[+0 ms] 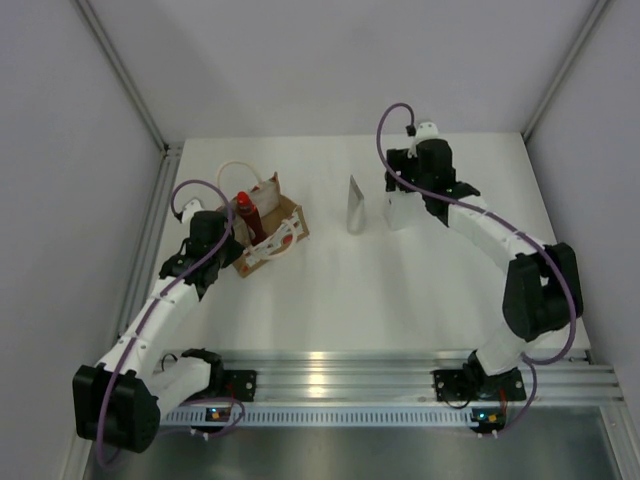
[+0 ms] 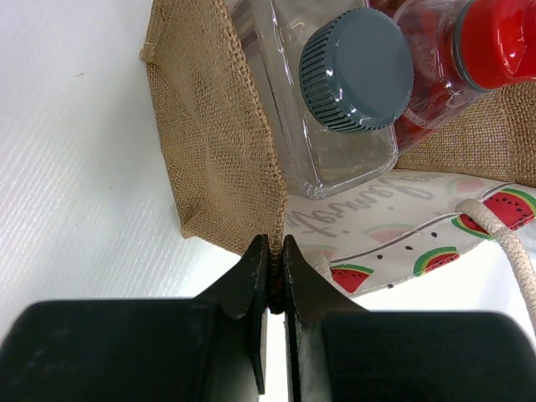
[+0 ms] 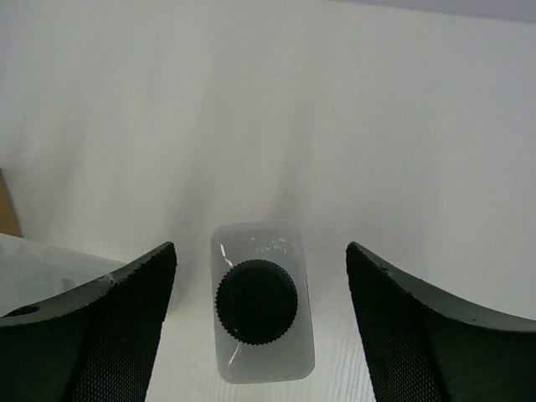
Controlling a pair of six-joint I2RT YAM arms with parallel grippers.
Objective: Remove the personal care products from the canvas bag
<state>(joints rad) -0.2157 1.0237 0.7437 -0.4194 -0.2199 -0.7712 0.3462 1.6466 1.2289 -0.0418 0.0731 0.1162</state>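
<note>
Left fingers (image 2: pixel 255 276) pressed together, pinching the woven edge of the canvas bag (image 2: pixel 213 126) between their tips; a sliver of tan cloth shows in the seam. The bag sits left of centre in the top view, on the white worktop (image 1: pixel 420 290), mouth open. Two products sit inside it, right beside each other. The pale bottle with grey cap (image 2: pixel 356 71) is upper middle of my left wrist frame, and the red bottle (image 2: pixel 494 38) is at the upper right corner. Below them is the bag's printed panel (image 2: pixel 435 260) with watermelon slices and lettering. A white rope handle (image 2: pixel 502 243) curves down the right edge.

Right fingers (image 3: pixel 126 327) spread wide, one on each side of the white bottle with dark cap (image 3: pixel 258 301), neither touching it; holding nothing. That bottle stands upright on the worktop, upper right of centre in the top view. Just to its left, apart from it, the white tapered tube (image 1: pixel 355 205) stands on end. Both are well apart from the bag
</note>
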